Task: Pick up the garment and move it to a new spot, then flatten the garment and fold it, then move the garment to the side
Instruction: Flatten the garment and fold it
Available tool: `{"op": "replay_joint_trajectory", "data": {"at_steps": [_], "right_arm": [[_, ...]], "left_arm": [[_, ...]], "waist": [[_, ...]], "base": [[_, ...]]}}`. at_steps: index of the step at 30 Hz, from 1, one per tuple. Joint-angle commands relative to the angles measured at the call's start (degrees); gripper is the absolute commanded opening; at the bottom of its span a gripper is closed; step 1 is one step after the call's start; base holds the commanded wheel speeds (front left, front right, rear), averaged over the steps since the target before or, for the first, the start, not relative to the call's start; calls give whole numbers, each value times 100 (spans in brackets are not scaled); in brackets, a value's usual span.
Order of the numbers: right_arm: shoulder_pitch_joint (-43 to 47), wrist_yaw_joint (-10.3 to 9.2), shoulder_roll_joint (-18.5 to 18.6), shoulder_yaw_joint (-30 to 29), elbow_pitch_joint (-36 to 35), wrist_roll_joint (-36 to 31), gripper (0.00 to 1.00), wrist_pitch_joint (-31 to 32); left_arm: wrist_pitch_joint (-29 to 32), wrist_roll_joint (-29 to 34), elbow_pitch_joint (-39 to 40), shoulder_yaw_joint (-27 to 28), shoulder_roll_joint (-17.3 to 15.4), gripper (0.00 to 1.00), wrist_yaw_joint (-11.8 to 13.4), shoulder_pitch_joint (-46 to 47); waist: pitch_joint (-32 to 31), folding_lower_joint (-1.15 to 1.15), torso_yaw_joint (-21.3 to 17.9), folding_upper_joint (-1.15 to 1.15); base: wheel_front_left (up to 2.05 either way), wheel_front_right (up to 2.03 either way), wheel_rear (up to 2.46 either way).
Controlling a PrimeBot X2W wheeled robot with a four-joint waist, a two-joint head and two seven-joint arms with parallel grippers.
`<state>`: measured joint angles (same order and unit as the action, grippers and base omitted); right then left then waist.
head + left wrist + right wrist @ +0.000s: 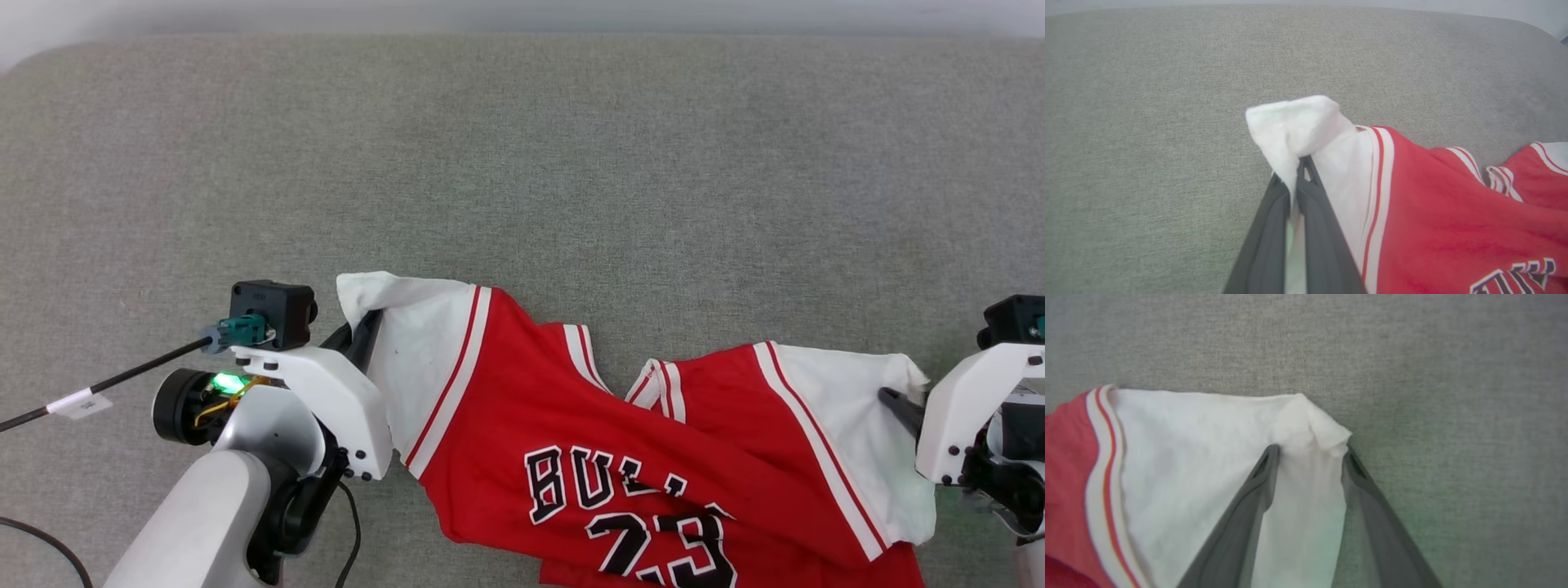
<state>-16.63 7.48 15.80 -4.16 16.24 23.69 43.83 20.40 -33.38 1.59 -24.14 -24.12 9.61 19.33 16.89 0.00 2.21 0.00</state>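
1. Garment (620, 408) lies rumpled, lettering up, on grey fabric surface (522, 163).
2. Left gripper (1298, 167) clamped together on the white sleeve corner at robot's left.
3. Right gripper (1311, 451) fingers apart, straddling the other sleeve's corner.

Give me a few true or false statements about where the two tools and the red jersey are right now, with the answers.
1. The left tool is shut on a white sleeve of the garment. True.
2. The right tool is clamped on the red body. False: its jaws stand apart, with the other white sleeve between them.
3. The garment is folded into a neat stack. False: it lies spread and rumpled on the grey fabric surface.
4. The number 23 faces up. True.
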Motion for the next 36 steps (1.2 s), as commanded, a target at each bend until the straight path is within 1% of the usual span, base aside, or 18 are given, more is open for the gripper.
{"op": "replay_joint_trajectory", "data": {"at_steps": [1,6,11,18,19,20,23,29,33,36], "right_arm": [[204,2,-207,228,286,70,0,162],[20,1,15,310,-33,-29,0,4],[-249,-2,235,502,-371,-121,0,-255],[-766,-1,406,804,-234,-315,0,-472],[-766,-1,406,804,-234,-315,0,-472],[-869,-2,467,836,-186,-356,0,-513],[-1226,-2,498,980,-38,-327,0,-607],[-2179,-2,612,1191,277,-372,0,-893],[-2975,-3,653,1281,497,-375,0,-1213],[-3631,-3,675,1318,689,-438,0,-1470]], "left_arm": [[-38,-16,-10,-13,24,0,-16,-3],[-118,-38,-88,71,-44,0,-4,0],[-324,-10,-194,218,-118,0,13,149],[-490,-58,-597,473,-194,0,-13,579],[-490,-58,-597,473,-194,0,-13,579],[-503,-71,-642,501,-181,0,-10,661],[-486,-146,-866,582,-155,0,-27,935],[-502,-154,-1431,720,-122,0,-103,1879],[-636,-5,-1853,692,-98,0,-221,2737],[-827,113,-2174,716,-53,0,-262,3423]], "waist": [[-22,0,0,0],[-207,0,-63,0],[-571,0,-188,0],[-1167,0,-367,0],[-1167,0,-367,0],[-1224,0,-375,0],[-1320,0,-414,0],[-1079,0,-473,0],[-674,0,-499,0],[-335,0,-510,0]], "base": [[0,0,0],[0,0,0],[0,0,0],[0,0,0],[0,0,0],[0,0,0],[0,0,0],[0,0,0],[0,0,0],[0,0,0]]}}
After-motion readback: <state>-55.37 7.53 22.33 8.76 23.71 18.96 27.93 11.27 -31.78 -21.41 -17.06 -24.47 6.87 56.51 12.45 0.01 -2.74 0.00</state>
